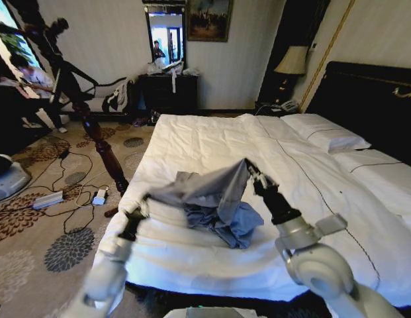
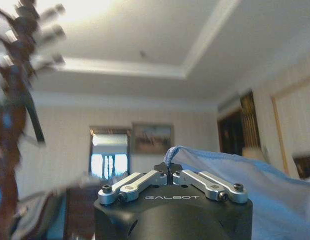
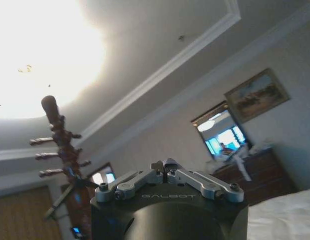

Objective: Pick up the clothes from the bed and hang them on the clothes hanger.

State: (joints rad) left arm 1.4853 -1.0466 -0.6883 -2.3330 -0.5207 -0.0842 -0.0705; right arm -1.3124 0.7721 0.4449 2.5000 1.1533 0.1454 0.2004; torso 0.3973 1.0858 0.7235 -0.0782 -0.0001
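The clothes (image 1: 215,199), a wrinkled light-grey garment, are stretched in the air between my two grippers, and the lower part bunches on the bed (image 1: 212,142). My left gripper (image 1: 143,201) is shut on one edge near the bed's left side. In the left wrist view the fabric (image 2: 229,175) runs off from the pinched left gripper (image 2: 168,172). My right gripper (image 1: 249,167) holds the other end higher up, over the middle of the duvet, and its fingers (image 3: 159,172) are closed together. A slim black clothes hanger (image 1: 79,74) hangs on the wooden coat stand (image 1: 99,142) to the left of the bed.
Cables and power bricks (image 1: 49,199) lie on the patterned carpet by the stand's foot. A dark dresser (image 1: 169,89) with a mirror stands at the far wall. Pillows (image 1: 324,132) and a black headboard (image 1: 370,99) are at right. A lamp (image 1: 292,61) sits on the nightstand.
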